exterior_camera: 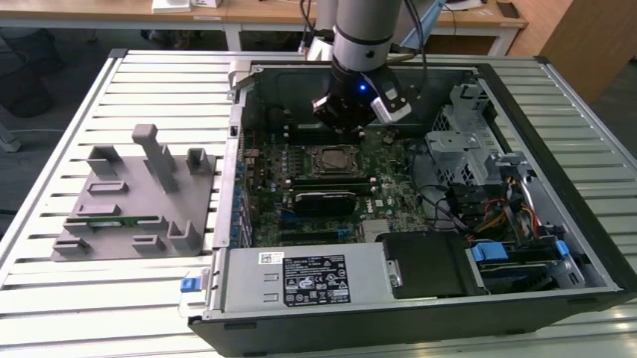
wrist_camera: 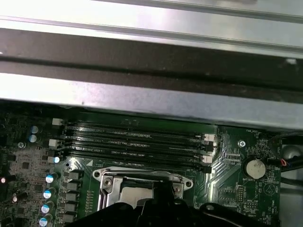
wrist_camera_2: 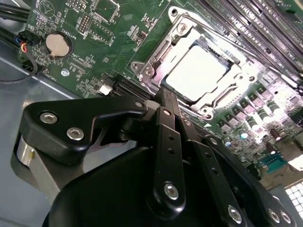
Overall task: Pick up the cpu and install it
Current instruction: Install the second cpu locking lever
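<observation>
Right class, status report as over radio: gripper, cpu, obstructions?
Gripper above socket, holding nothing. Cpu seated in socket. Nothing in the way.

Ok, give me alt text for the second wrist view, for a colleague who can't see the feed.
The cpu, a silvery-white square, lies in the metal-framed socket on the green motherboard. The black gripper reaches toward the socket's near edge. A round coin cell battery sits on the board off to one side of the socket.
</observation>
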`<state>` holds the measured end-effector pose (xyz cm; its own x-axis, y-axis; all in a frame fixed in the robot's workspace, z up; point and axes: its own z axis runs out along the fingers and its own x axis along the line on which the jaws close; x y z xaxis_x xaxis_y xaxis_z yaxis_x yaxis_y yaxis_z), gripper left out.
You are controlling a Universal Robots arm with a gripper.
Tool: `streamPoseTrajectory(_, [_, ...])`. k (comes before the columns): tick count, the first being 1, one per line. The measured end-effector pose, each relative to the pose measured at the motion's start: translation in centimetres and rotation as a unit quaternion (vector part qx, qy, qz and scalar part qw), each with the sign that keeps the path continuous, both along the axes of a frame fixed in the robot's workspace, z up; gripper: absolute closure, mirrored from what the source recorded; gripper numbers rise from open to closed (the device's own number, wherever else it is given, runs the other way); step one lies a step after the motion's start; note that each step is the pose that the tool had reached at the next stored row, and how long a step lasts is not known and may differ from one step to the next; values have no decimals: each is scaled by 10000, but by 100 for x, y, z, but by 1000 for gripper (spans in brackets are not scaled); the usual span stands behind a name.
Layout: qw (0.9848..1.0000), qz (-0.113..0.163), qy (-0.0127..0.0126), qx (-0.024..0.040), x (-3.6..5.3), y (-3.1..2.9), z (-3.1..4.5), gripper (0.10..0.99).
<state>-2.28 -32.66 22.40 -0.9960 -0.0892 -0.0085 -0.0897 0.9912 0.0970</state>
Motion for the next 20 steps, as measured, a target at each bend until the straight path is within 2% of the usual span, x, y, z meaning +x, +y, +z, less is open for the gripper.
streamPoseTrajectory(4, [10000, 0, 1, -1, 0, -13, 12, 980])
streamPoseTrajectory(10, [10000, 1, 1, -1, 1, -18, 134, 980])
streamPoseTrajectory(11, [10000, 0, 1, -1, 0, -71, 136, 980])
streamPoseTrajectory(12, [10000, 0, 1, 0, 1, -230, 135, 980])
streamPoseTrajectory(14, [10000, 0, 1, 0, 1, -234, 136, 980])
streamPoseTrajectory(16, [10000, 0, 1, 0, 1, -270, 135, 980])
streamPoseTrajectory(20, [10000, 0, 1, 0, 1, -271, 135, 980])
